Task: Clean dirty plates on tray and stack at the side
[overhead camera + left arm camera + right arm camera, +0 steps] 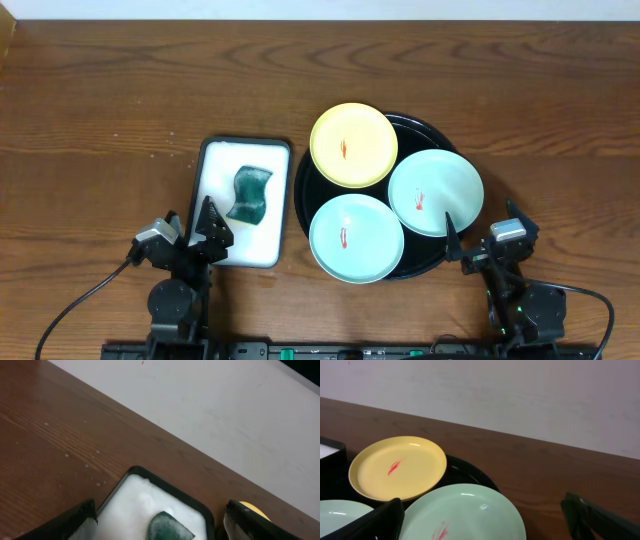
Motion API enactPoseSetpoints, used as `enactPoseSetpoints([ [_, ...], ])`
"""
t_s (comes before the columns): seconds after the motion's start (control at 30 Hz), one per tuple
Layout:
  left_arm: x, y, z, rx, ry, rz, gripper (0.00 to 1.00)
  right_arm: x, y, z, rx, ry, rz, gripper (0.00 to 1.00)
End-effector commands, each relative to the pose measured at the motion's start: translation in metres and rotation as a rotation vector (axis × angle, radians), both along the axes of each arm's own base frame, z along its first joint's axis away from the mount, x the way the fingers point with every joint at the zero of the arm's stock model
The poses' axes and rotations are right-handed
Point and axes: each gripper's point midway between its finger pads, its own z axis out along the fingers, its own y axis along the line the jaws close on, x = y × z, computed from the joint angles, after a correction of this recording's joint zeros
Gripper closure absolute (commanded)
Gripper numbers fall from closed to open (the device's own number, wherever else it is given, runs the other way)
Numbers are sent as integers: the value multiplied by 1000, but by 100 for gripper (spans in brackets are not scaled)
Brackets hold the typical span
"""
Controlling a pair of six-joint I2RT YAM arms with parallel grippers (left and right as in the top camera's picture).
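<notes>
Three plates lie on the round black tray (420,128): a yellow plate (353,144) at the back, a mint plate (435,193) at the right and a mint plate (356,238) at the front. Each has a red smear at its centre. In the right wrist view the yellow plate (397,467) and the right mint plate (465,512) show, with the tray (470,472) between them. My left gripper (212,232) is open and empty at the near edge of the sponge dish. My right gripper (478,248) is open and empty just off the tray's near right rim.
A white rectangular dish with a dark rim (216,190) stands left of the tray and holds a green sponge (250,194). It also shows in the left wrist view (135,500) with the sponge (167,527). The table's far edge meets a white wall.
</notes>
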Motion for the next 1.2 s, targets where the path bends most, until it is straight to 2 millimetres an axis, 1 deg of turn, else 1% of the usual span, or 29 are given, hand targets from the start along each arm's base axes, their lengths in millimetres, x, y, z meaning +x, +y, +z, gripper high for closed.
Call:
enactPoseSetpoints([
  [0.0,1,0,-18,23,42,-2,18,0,2,-1,-7,-1,5,1],
  [0.03,0,1,-18,27,42,4,18,0,2,-1,-7,-1,5,1],
  [0.1,-1,10,-16,34,37,55,18,0,2,-1,-7,-1,5,1],
  [0.33,0,9,-10,19,8,51,18,0,2,-1,-7,-2,6,1],
  [0.47,1,3,-10,15,7,15,18,-1,4,0,23,3,16,1],
  [0.5,1,3,-8,14,-1,15,18,-1,6,5,48,-13,27,1],
  [0.53,2,3,-3,13,-19,15,18,-3,12,12,56,-37,64,1],
  [0.57,2,2,2,11,-41,9,18,-4,17,18,59,-61,96,1],
  [0.6,3,-2,13,11,-79,-16,18,-7,21,28,62,-94,123,1],
  [0.67,1,-7,39,13,-149,-43,18,-10,22,47,67,-139,135,1],
  [0.7,-1,-7,54,12,-183,-45,18,-12,23,58,72,-157,139,1],
  [0.73,-3,-7,65,11,-204,-44,18,-15,22,69,76,-170,139,1],
  [0.8,-7,-9,91,10,-235,-59,18,-19,22,93,76,-175,143,1],
  [0.87,-7,-15,110,11,-228,-90,18,-21,26,110,74,-152,163,1],
  [0.93,-3,-22,126,12,-183,-133,18,-21,32,124,71,-93,199,1],
  [1.0,4,-29,137,10,-104,-173,18,-16,37,134,68,8,223,1],
  [1.1,18,-43,148,28,41,-249,18,-3,43,143,66,178,242,1],
  [1.17,27,-47,151,25,134,-274,18,7,45,146,65,298,241,1],
])
